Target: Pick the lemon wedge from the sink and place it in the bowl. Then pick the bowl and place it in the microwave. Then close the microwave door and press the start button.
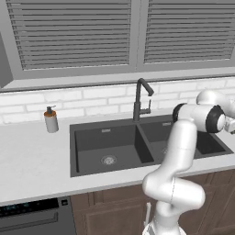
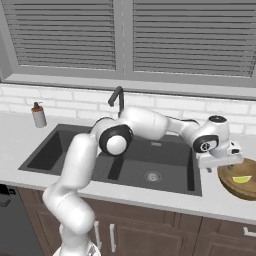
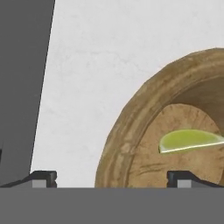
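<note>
The lemon wedge (image 3: 188,140), a small yellow-green crescent, lies inside the wooden bowl (image 3: 127,131). The bowl (image 2: 239,192) stands on the white counter just right of the dark double sink (image 2: 150,165), with the wedge (image 2: 242,179) on its golden-tan floor. My gripper (image 3: 111,179) hovers over the bowl's left rim, open, with nothing between its fingertips (image 3: 43,177). In the right base view the hand (image 2: 220,161) hangs just left of and above the bowl. The sink (image 1: 108,147) basins hold nothing but their drains.
A dark curved faucet (image 1: 140,98) rises behind the sink, and a soap dispenser (image 1: 51,120) stands on the counter to its left. White tile wall and shuttered windows run behind. A dark appliance front (image 1: 32,215) sits under the counter at left.
</note>
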Robot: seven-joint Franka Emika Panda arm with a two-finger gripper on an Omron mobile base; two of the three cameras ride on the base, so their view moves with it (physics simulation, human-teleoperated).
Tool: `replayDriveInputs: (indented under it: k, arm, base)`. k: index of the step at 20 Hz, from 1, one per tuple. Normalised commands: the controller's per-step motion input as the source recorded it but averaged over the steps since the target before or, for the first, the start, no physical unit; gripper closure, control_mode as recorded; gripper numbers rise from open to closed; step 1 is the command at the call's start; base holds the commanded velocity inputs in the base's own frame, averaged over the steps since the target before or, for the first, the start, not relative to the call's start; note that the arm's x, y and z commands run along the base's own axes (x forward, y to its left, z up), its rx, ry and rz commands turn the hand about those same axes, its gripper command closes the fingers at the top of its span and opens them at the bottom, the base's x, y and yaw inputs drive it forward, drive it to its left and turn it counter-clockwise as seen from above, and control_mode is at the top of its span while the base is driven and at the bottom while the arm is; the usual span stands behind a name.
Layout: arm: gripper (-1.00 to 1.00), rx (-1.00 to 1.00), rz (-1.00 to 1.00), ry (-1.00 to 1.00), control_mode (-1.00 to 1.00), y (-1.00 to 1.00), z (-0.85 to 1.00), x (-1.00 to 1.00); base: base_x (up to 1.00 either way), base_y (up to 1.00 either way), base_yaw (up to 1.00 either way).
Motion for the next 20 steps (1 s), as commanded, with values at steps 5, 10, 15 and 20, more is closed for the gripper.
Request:
replayDriveInputs:
  k: [5, 10, 15, 20]
  arm:
    - [-1.0, 0.01, 0.03, 0.02, -1.0, -0.13, -0.23, 0.01]
    - [-1.0, 0.0, 0.03, 0.01, -1.0, -0.04, -0.29, 0.0]
    - [1.0, 0.0, 0.03, 0.0, -1.0, -0.01, -0.19, 0.0]
    - [1.0, 0.0, 0.0, 0.0, -1.0, 0.0, -0.06, 0.0]
  base:
    - [0.0, 0.0, 0.0]
    - [0.0, 0.0, 0.0]
    - [0.0, 0.0, 0.0]
    - [0.0, 0.0, 0.0]
